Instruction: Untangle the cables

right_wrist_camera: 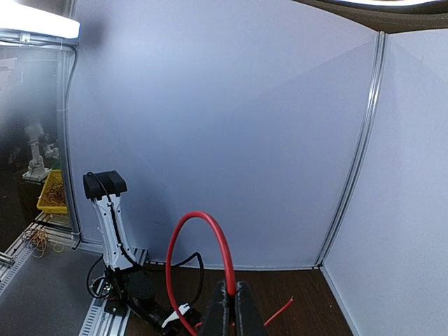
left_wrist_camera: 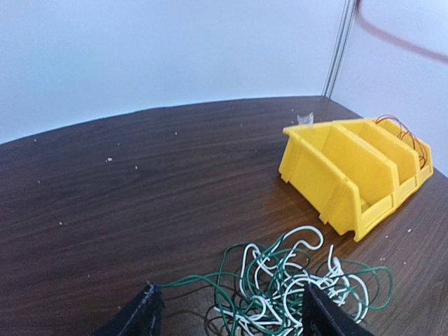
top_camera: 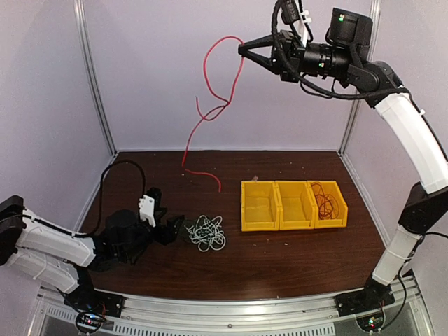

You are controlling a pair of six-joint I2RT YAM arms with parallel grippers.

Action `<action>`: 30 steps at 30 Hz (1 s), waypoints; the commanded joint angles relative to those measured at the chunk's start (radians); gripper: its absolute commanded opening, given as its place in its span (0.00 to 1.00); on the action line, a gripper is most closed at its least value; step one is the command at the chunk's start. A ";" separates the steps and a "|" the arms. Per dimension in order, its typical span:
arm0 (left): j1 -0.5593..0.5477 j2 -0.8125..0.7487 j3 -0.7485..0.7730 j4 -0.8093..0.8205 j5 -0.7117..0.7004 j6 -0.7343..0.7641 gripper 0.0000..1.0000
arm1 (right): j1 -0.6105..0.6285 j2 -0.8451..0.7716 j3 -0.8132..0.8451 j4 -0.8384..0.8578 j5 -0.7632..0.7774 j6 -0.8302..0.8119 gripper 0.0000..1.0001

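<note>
This is looking like a robotics lab, with a test cell standing inside it. Pale panel walls [top_camera: 161,70] framed by aluminium posts [top_camera: 94,77] are closing in a dark wooden bench [top_camera: 280,259]. The left arm [top_camera: 49,248] and the right arm [top_camera: 413,133], both white and black, are sitting bolted to a metal rail [top_camera: 231,308] at its near edge. Yellow parts bins [top_camera: 292,204] are standing on the bench, the left arm [right_wrist_camera: 105,210] is rising at its edge, and a strip light [right_wrist_camera: 38,24] is glowing overhead.
</note>
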 commanded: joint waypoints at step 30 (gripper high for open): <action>-0.006 -0.190 0.114 -0.209 0.075 0.051 0.79 | -0.482 -0.266 -0.566 0.097 -0.023 0.001 0.00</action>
